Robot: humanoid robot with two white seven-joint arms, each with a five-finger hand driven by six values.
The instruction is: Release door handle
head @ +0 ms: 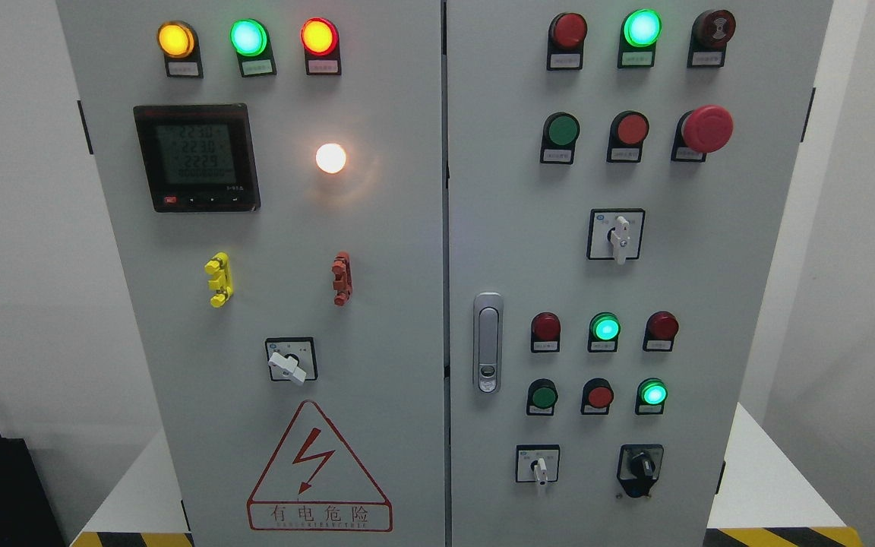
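Note:
A grey electrical cabinet with two doors fills the head view. The silver door handle [488,342] sits flush and upright on the left edge of the right door [711,304]. The left door [392,228] is next to it, and both doors look shut along the middle seam. Nothing touches the handle. Neither of my hands nor arms shows in the view.
The left door carries lit lamps [247,36], a digital meter [197,157], a rotary switch [290,362] and a red warning triangle [319,475]. The right door carries buttons, a red mushroom stop button [707,128] and selector switches [618,235]. The cabinet stands on a white base [764,479].

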